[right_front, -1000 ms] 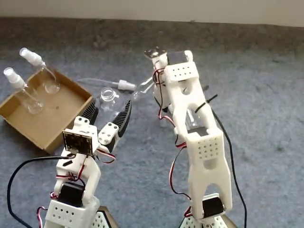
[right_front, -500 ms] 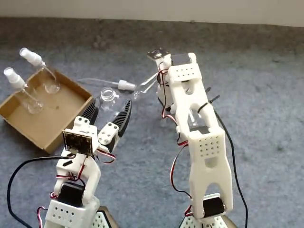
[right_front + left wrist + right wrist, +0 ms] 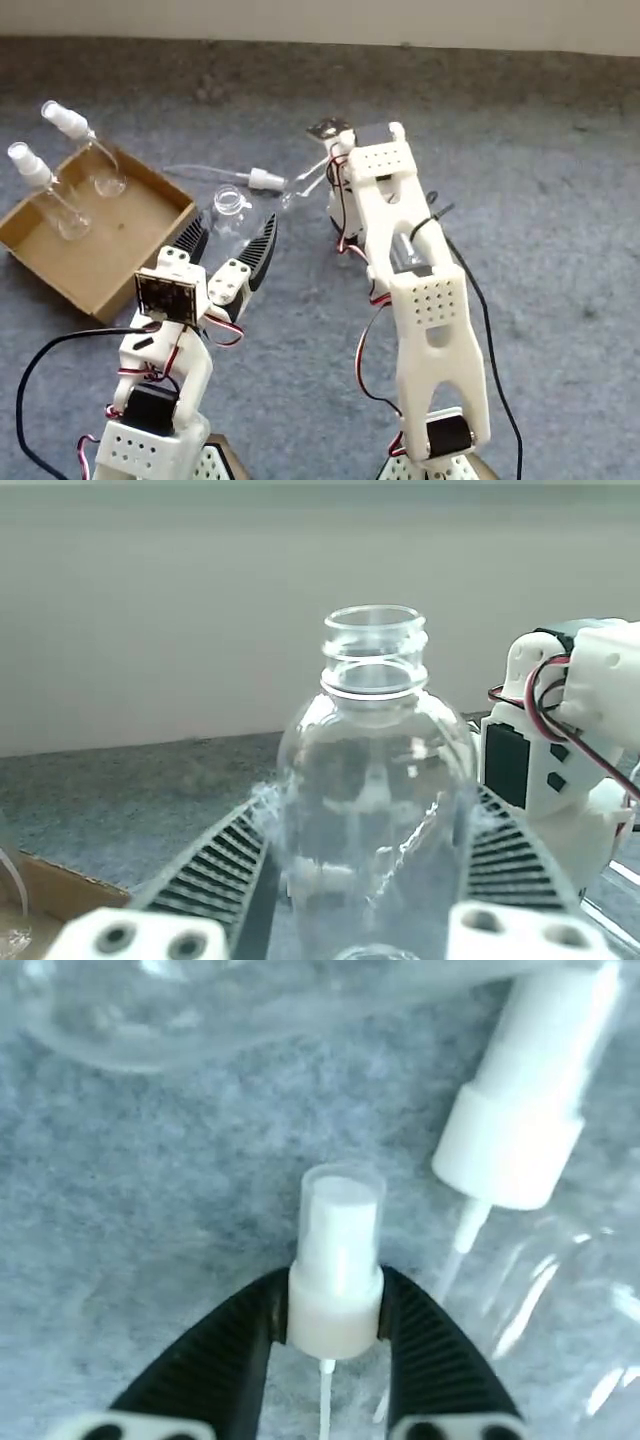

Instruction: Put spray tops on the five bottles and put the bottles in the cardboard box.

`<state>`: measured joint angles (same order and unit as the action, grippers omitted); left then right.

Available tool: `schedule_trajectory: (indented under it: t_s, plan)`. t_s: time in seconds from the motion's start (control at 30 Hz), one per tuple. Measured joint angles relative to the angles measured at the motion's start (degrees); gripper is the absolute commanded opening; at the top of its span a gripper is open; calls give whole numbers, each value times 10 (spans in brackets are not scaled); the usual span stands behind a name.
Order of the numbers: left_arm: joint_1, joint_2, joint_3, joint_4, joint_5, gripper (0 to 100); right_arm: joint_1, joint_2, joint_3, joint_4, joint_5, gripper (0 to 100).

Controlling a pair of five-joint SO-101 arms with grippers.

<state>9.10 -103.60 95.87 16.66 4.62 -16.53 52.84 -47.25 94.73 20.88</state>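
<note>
The spray top (image 3: pixel 337 1250) is pinched at its collar by the right gripper (image 3: pixel 335 1298). Its black fingers are pressed against either side, its head points out to one side, and its thin dip tube trails back between the jaws, so its long axis runs across the gripper's reach. We see it low over the grey carpet (image 3: pixel 560 200) and cannot tell whether it touches. Just beside it lies a second spray top (image 3: pixel 515 1130), loose and apart from the claw. The open bottle (image 3: pixel 372 780) it has to meet stands upright in the left gripper (image 3: pixel 234 224), whose ribbed fingers close on its body from both sides, leaving the bare neck pointing straight up. In the high view that bottle (image 3: pixel 228 203) sits near the right gripper, off to its left. We judge that the next move depends on two axes that do not agree. The bottle's runs vertically, while the top's tube does not look to be aimed down at the neck. The right arm, already holding the part and close by, would have to swing it tube-down over the mouth. Beyond the left gripper sits the cardboard box (image 3: pixel 40 235), with two capped bottles (image 3: pixel 55 195) standing inside.
</note>
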Motion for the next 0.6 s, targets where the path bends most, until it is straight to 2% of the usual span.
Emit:
schedule_trajectory:
  t_s: [0.3,0.6]
  plan:
    - [0,0,0,1,0,119,-3,-47,1,31,1,8]
    - [15,0,0,1,0,119,-3,-188,1,52,1,8]
